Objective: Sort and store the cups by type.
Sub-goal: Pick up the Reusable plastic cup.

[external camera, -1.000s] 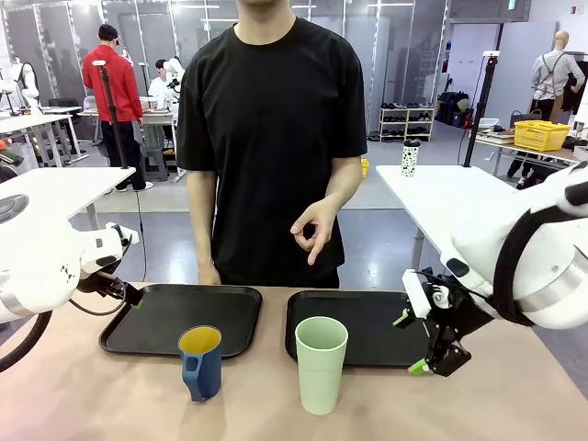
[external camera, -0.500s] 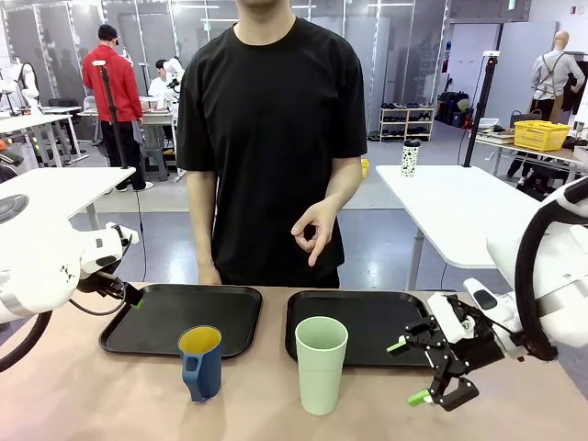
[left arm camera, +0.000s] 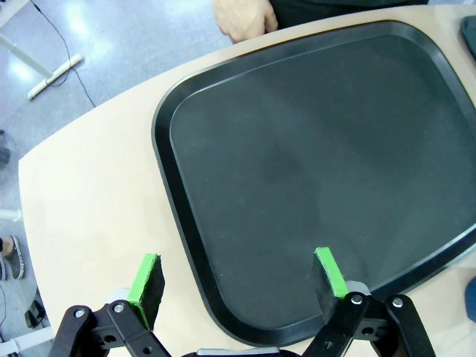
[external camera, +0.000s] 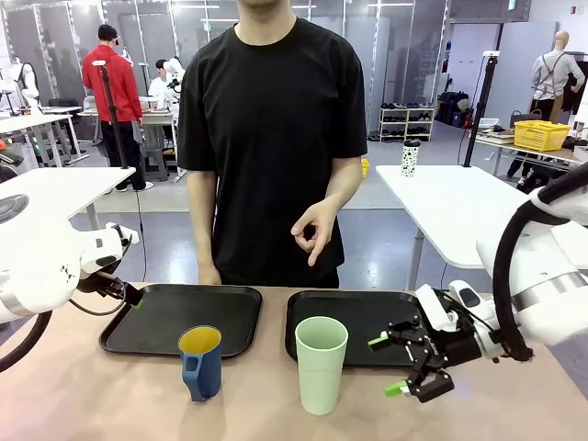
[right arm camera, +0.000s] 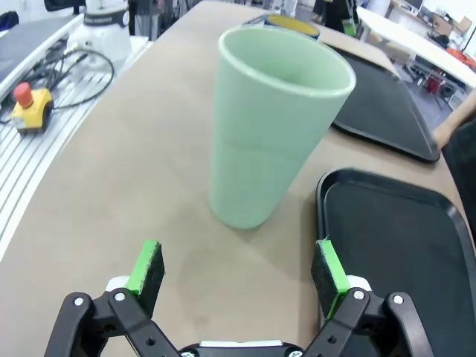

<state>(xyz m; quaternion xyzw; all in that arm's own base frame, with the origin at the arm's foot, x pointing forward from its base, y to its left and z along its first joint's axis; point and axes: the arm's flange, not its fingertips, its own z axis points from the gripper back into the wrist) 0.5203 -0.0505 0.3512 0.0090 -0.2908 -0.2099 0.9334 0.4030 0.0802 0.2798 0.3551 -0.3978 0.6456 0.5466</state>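
Note:
A tall mint-green tumbler (external camera: 322,364) stands upright on the table in front of the right black tray (external camera: 363,322). Left of it stands a dark blue mug (external camera: 201,362) with a yellow inside, just before the left black tray (external camera: 165,317). My right gripper (external camera: 386,365) is open, low over the table a short way right of the tumbler, fingers pointing at it. Through the right wrist camera the tumbler (right arm camera: 269,126) rises ahead of the open gripper (right arm camera: 236,268), apart from it. My left gripper (left arm camera: 236,281) hangs open above the left tray's (left arm camera: 327,149) near corner, holding nothing.
A person in a black shirt stands at the far edge, one hand (external camera: 209,273) resting by the left tray, the other hand (external camera: 314,228) raised. The mug's yellow rim (right arm camera: 291,25) peeks behind the tumbler. A red stop button (right arm camera: 31,104) and cables lie beside the table.
My right gripper has dropped lower and swung left toward the tumbler, staying open. The left arm, both cups and the person have not moved.

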